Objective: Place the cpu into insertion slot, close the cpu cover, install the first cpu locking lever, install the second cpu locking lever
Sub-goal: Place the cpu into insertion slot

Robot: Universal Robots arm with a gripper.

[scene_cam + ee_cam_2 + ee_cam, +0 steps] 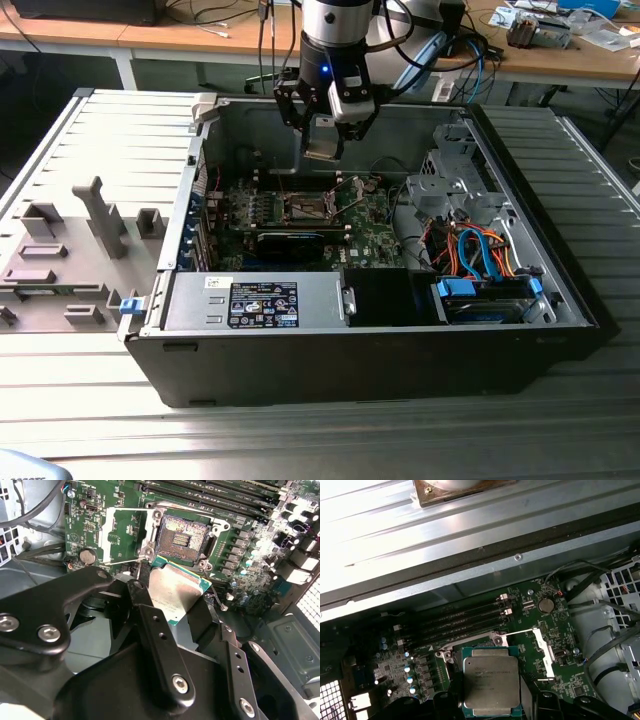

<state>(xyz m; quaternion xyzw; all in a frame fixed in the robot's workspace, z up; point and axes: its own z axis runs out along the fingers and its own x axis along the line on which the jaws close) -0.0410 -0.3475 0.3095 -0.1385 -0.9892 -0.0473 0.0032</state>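
My gripper (324,150) is shut on the cpu (322,148), a flat silver square on a green base, and hangs over the open computer case. In the second wrist view the cpu (175,590) sits between two black fingers (150,625), just short of the insertion slot (182,535), whose contact field lies bare. The cpu cover (122,535) is swung open and stands tilted up beside the slot, with a thin wire lever (125,560) along its edge. In the first wrist view the cpu (490,680) hides most of the slot (470,647); the cover (542,647) shows beside it.
A black expansion card (290,242) lies just in front of the slot. A labelled power-supply box (262,303) fills the case's near side. A drive cage with blue and orange cables (480,260) is on the exterior view's right. Memory slots (465,617) run behind the slot. A grey fixture plate (60,260) lies outside the case.
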